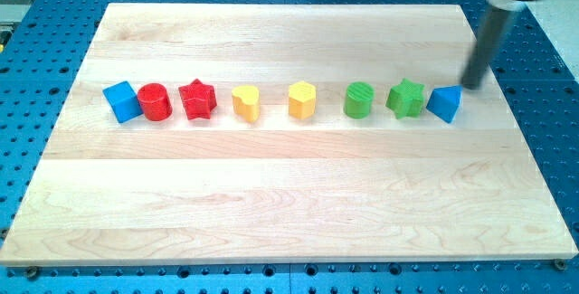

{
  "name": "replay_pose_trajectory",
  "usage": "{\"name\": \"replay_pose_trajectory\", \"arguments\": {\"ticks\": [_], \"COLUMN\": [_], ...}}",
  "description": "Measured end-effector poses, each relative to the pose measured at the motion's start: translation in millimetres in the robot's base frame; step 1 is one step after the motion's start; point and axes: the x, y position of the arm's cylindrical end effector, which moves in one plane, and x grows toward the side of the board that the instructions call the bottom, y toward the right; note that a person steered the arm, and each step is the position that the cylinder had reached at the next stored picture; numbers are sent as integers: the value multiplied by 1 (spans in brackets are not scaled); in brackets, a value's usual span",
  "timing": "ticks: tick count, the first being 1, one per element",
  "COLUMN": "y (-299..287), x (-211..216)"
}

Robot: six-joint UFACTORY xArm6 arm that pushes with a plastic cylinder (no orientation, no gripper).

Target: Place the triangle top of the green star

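The blue triangle (444, 103) lies at the right end of a row of blocks across the board's middle. The green star (406, 99) sits just to its left, nearly touching it. My tip (469, 87) is at the end of the dark rod that comes down from the view's top right. It stands just up and to the right of the blue triangle, very close to it.
Leftward along the row are a green cylinder (359, 100), a yellow hexagon (302, 100), a yellow heart (246, 103), a red star (197, 99), a red cylinder (155, 102) and a blue cube (121, 101). The wooden board (289, 203) lies on a blue perforated table.
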Motion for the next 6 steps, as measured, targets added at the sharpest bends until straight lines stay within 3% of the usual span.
{"name": "replay_pose_trajectory", "arguments": {"ticks": [1,2,4,5,6], "y": [-25,-71,-78,-116,-73], "x": [71,44,-35,-54,-53]}}
